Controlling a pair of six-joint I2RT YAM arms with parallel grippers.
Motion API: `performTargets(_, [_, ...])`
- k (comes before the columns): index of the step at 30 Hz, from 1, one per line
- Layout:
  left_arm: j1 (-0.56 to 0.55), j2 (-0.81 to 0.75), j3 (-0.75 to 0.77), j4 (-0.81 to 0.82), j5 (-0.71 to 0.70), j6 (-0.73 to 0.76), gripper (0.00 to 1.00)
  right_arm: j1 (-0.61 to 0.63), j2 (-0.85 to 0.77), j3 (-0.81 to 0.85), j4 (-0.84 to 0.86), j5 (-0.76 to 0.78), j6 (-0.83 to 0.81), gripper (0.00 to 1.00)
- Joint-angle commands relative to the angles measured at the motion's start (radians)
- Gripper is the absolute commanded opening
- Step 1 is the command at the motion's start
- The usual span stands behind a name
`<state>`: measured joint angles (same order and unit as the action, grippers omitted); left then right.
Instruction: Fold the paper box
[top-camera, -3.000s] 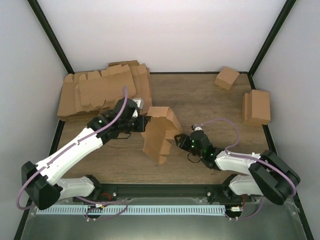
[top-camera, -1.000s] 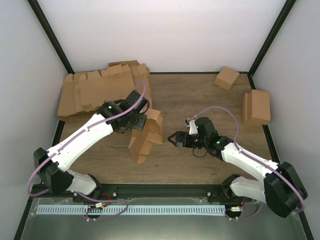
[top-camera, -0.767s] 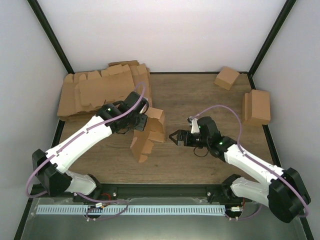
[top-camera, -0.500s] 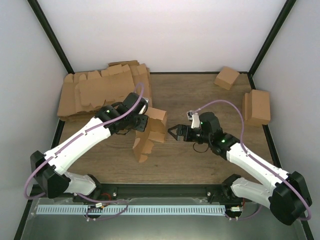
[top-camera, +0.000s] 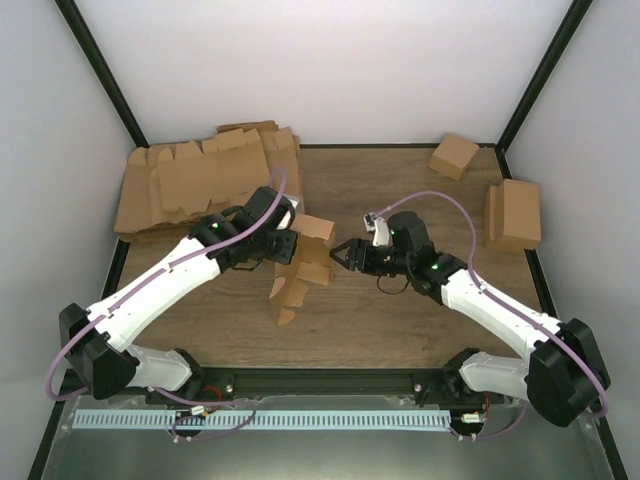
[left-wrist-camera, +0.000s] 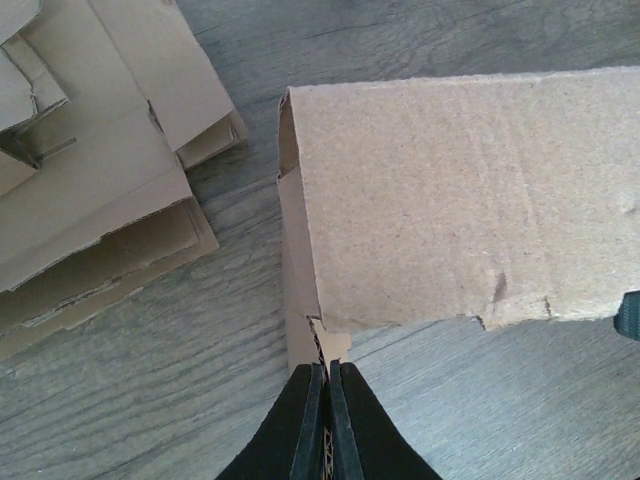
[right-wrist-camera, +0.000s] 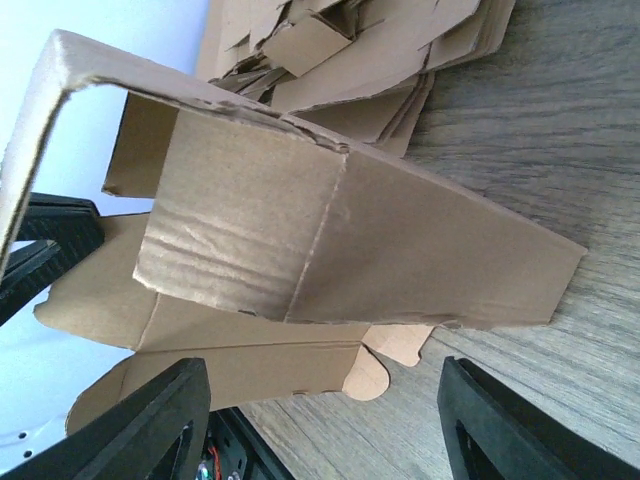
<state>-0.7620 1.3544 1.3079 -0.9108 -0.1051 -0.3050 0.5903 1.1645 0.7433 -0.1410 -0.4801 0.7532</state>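
Right fingers (right-wrist-camera: 520, 430) neared paper box (top-camera: 300, 262) (wood tabletop (top-camera: 400, 195)).

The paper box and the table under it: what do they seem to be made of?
The paper box looks like plain brown cardboard, matte and unprinted: a fibrous speckled face, faint ribbing, ragged die-cut edges. The table looks like grey-brown wood or wood-print laminate: grain lines run across it, but which one cannot be told.

Plain brown cardboard paper box (top-camera: 306, 262), same brown stack of flat blanks (top-camera: 200, 185), grey-brown wood-grain surface (top-camera: 380, 190), white left arm (top-camera: 160, 285) and right arm (top-camera: 490, 310) with black joints
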Motion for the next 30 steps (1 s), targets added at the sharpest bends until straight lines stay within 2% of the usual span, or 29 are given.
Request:
performTargets(1, [-0.005,0.008,-0.040,-0.028,0.027,0.014,0.04,-0.006,0.005,0.047,0.036,0.008,0.043,0.64])
performTargets(8, [-0.005,-0.001,-0.051,-0.032,0.001,0.012,0.08,-0.006,0.010,0.043,0.089,0.073,0.095,0.60])
performTargets(13, [-0.006,-0.012,-0.059,-0.028,-0.003,0.014,0.08,-0.006,0.068,0.060,0.103,0.059,0.093,0.52])
performTargets(19, [-0.006,-0.034,-0.063,-0.020,-0.002,0.010,0.12,-0.005,0.093,0.061,0.101,0.060,0.084,0.50])
performTargets(22, [-0.005,-0.057,-0.055,-0.001,0.026,0.007,0.24,-0.005,0.098,0.061,0.091,0.061,0.076,0.50])
performTargets(26, [0.004,-0.106,-0.026,0.025,0.063,-0.025,0.55,-0.006,0.103,0.056,0.090,0.062,0.071,0.50])
performTargets(28, [0.048,-0.134,-0.008,0.029,0.094,-0.046,0.70,-0.007,0.104,0.057,0.091,0.062,0.069,0.50])
performTargets(30, [0.138,-0.163,-0.005,0.044,0.182,-0.045,0.74,-0.005,0.108,0.059,0.092,0.063,0.065,0.50])
